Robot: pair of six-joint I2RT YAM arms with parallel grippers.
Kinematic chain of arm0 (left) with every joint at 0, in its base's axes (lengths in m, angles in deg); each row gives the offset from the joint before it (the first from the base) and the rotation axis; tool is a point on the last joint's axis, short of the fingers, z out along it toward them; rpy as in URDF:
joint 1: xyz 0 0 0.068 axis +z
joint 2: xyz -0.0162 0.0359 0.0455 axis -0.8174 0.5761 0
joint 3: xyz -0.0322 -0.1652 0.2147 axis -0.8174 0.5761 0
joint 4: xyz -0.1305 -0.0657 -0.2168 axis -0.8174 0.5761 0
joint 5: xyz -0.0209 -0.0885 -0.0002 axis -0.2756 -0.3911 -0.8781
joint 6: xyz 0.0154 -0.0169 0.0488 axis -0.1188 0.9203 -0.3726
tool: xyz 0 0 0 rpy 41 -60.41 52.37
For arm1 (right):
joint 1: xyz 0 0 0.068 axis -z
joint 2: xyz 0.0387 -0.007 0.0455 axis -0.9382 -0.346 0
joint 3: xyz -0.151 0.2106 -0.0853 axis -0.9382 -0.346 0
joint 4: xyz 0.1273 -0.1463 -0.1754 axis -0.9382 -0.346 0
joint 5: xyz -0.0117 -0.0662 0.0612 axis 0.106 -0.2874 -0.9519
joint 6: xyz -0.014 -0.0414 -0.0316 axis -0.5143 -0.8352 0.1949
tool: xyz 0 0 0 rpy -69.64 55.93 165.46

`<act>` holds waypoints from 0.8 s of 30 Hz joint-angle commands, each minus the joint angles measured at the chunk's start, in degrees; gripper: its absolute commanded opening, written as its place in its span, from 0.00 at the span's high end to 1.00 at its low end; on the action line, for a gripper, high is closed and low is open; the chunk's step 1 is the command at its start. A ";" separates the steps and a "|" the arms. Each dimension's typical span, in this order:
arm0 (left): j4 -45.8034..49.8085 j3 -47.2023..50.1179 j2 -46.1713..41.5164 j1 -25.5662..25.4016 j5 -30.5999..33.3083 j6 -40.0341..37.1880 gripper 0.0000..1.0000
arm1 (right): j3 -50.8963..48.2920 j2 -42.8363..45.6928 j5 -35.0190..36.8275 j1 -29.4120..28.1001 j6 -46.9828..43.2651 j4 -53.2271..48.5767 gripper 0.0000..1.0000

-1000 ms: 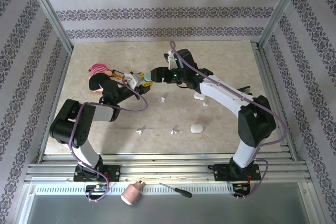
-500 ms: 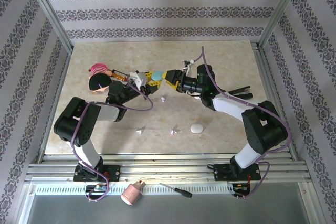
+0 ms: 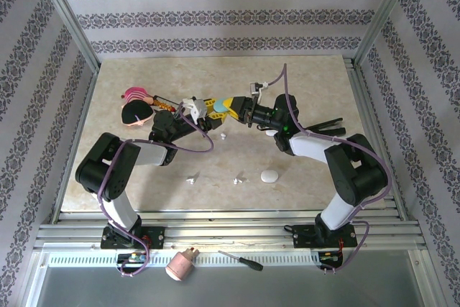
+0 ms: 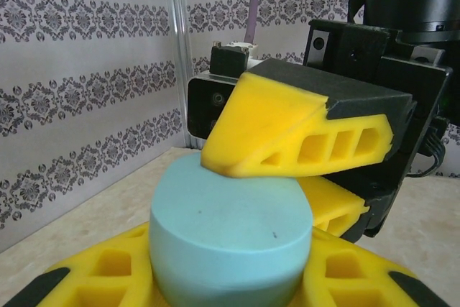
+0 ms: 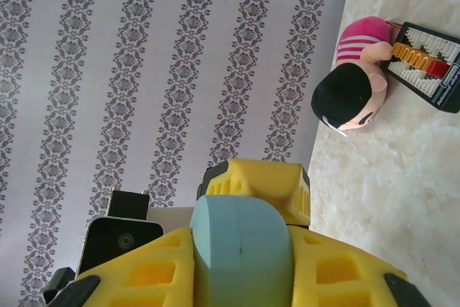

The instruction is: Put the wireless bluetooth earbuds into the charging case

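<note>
Near edge of the tabletop [image 3: 309, 80]: two of the earbuds [image 3: 236, 178] lie loose here, small and pale, with a white case [image 3: 269, 175] just beside them. All of them are well apart from both of my end effectors.
Middle of the tabletop: a third bud lies under the spot where my two arms meet. It is below the end effectors and nothing is touching it.
My left end effector [image 3: 210, 108]: narrow and raised off the tabletop, its yellow fingers clamped on the lower half of the blue-green case [image 4: 230, 228].
My right end effector [image 3: 230, 104]: it faces the left one and is closed on the same case, with one finger on the domed top and the other under it.
Case: held in the air between both end effectors. Its lid looks shut, and I can see no seam gap.
Step in hand: as I judge it, I am getting the case open or passing it across. No bud is held and none is seated yet.
Next move calls for: the right side to hold firm while the left opens and lets go of the case, with light force because the shell is smooth and could squirt out. After that, one end effector has to go down for a bud.
Far left: a doll toy [image 3: 135, 111] sits clear of the work.
</note>
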 commanded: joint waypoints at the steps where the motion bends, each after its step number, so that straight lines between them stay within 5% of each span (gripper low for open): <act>1: -0.26 -0.94 -1.01 -0.90 -0.96 -1.11 0.67 | -1.04 1.48 0.36 0.73 -3.24 -0.21 0.83; 6: 5.47 -0.08 -2.59 -0.90 -0.88 -4.53 0.28 | -0.49 1.15 3.65 1.05 -11.33 -7.40 0.84; 12: 12.70 2.44 -5.50 -0.90 -0.40 -6.42 0.03 | 1.70 -2.82 6.27 2.42 -16.80 -12.04 0.85; 24: 41.64 3.83 -13.12 -0.91 8.46 -14.22 0.01 | 18.11 -14.95 15.76 3.99 -32.62 -34.91 0.85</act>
